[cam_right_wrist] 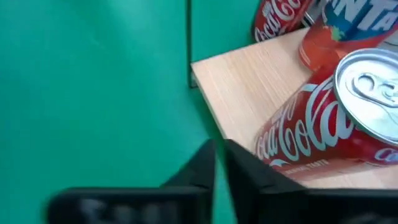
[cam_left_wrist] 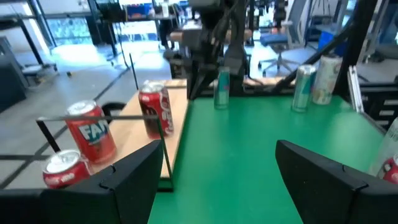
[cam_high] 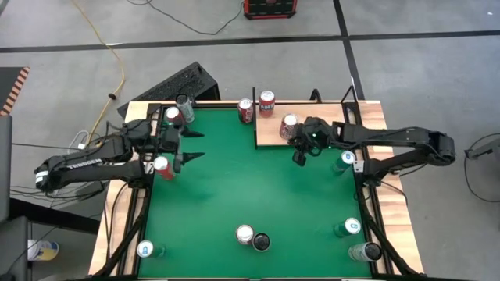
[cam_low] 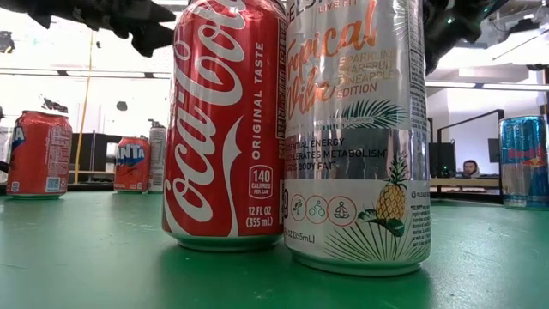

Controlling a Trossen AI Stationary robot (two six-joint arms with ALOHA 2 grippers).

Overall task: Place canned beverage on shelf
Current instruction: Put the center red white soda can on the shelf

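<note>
The shelf (cam_high: 308,134) is a pale wood board at the table's far right. A Coke can (cam_high: 289,125) and a Fanta can (cam_high: 267,102) stand upright on it. Another Coke can (cam_high: 246,110) stands on the green by the shelf's left edge. My right gripper (cam_high: 299,156) is shut and holds nothing, at the shelf's near edge beside the Coke can (cam_right_wrist: 323,118). My left gripper (cam_high: 192,147) is open and empty over the green at the table's left, level, pointing toward the shelf (cam_left_wrist: 134,134). My right gripper's shut fingers (cam_right_wrist: 249,174) stand close against the top of the Coke can on the shelf (cam_right_wrist: 292,158). I cannot tell whether they touch it. The can stands upright on the board.
Red and silver cans (cam_high: 173,115) (cam_high: 184,101) (cam_high: 162,165) stand around my left gripper. A Coke can (cam_low: 227,129) and a silver can (cam_low: 356,129) stand at the near middle. More cans stand at the near corners (cam_high: 145,250) (cam_high: 365,251) and right edge (cam_high: 346,160).
</note>
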